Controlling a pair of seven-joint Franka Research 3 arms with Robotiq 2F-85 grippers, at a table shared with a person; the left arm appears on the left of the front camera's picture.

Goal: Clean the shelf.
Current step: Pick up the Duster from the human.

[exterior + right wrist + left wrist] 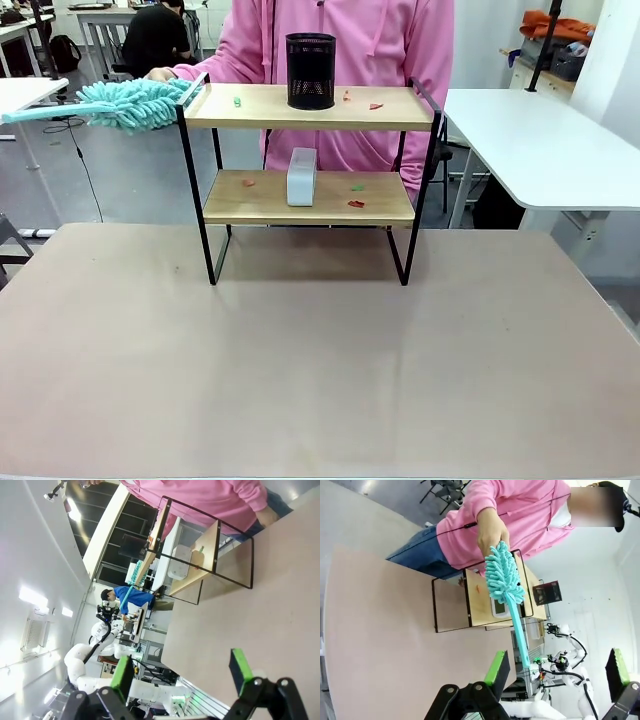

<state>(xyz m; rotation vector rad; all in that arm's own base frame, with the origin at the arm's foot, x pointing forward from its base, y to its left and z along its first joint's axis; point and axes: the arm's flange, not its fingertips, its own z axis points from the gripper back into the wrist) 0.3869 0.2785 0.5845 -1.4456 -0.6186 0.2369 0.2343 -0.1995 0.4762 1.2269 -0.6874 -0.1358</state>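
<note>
Cup [310,70] atop shelf [400,112], box [301,177] below

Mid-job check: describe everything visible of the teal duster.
The teal duster has a fluffy, chenille-like head on a slim plastic-looking handle. It hangs in the air, roughly level, by the top-left corner of the shelf, handle pointing left. The person's hand holds its head end. Contact with the shelf is unclear.

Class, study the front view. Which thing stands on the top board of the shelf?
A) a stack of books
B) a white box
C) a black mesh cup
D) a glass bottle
C: the black mesh cup stands on the top board of the shelf, while the white box sits on the lower board.
</note>
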